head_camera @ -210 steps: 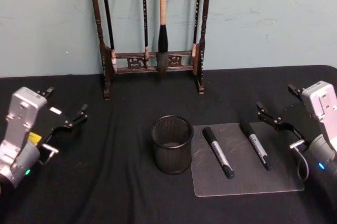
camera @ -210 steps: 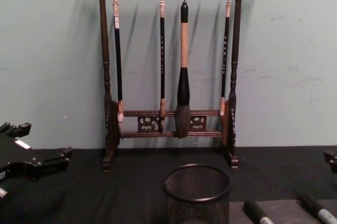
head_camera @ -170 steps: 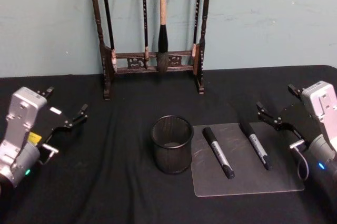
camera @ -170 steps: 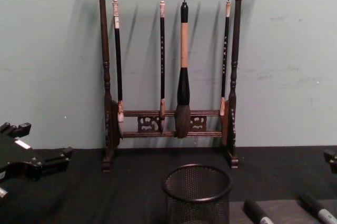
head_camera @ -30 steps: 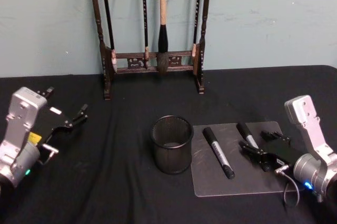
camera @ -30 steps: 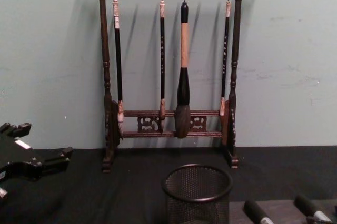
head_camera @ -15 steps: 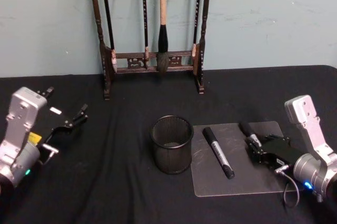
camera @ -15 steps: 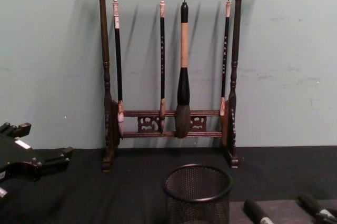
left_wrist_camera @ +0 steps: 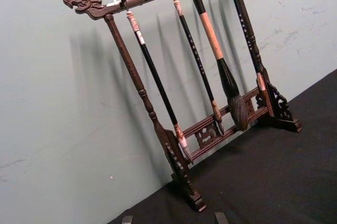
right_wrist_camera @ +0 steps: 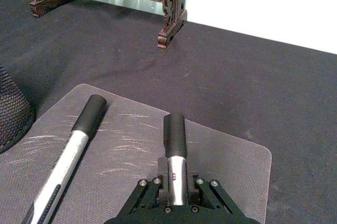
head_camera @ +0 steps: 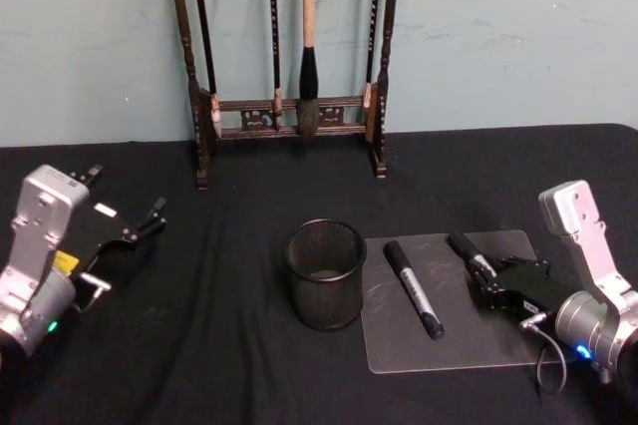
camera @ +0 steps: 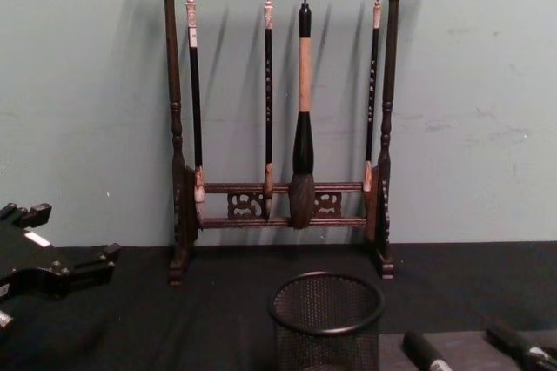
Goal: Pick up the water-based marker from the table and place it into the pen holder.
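Observation:
Two black-capped markers lie on a translucent mat (head_camera: 469,337). My right gripper (head_camera: 495,286) is low over the mat and shut on the barrel of the right marker (head_camera: 467,251). In the right wrist view that marker (right_wrist_camera: 175,139) sticks out forward from between the fingers (right_wrist_camera: 152,190). The other marker (head_camera: 413,288) lies free beside it, nearer the pen holder (head_camera: 325,273), a black mesh cup standing left of the mat. The chest view shows the cup's rim (camera: 326,288) and both marker caps. My left gripper (head_camera: 122,193) is parked open at the far left.
A tall dark wooden brush rack (head_camera: 289,111) with several hanging brushes stands at the back against the wall, behind the cup. Black cloth (head_camera: 219,345) covers the table. The rack (left_wrist_camera: 179,129) also shows in the left wrist view.
The right gripper's fingers have drawn in around the right marker, whose cap end has shifted slightly left. The left arm, the cup and the other marker have not moved.

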Controlling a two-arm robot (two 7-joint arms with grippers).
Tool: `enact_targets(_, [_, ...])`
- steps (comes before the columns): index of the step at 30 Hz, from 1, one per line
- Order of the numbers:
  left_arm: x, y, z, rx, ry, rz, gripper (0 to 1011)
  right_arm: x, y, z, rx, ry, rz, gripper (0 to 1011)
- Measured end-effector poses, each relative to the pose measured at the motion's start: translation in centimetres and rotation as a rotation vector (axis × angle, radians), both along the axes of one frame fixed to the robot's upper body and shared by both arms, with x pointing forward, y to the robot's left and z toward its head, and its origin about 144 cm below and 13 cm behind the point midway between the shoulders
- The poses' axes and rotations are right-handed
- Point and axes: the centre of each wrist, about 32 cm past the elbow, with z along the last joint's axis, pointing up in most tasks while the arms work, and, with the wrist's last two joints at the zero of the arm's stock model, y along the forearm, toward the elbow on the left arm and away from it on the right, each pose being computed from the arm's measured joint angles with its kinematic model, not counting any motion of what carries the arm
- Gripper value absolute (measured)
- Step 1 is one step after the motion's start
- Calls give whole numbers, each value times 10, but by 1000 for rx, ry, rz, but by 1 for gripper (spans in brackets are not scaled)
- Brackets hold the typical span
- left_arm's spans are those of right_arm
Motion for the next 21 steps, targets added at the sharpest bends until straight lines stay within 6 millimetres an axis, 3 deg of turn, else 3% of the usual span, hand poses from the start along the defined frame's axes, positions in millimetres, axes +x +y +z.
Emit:
enact_targets(9, [0,0,0,0,0,0,1009,-1,-1,0,24,-9,8,198])
enact_targets(21, [0,0,0,0,0,0,1009,-10,-10,-1,188,-119,73,197])
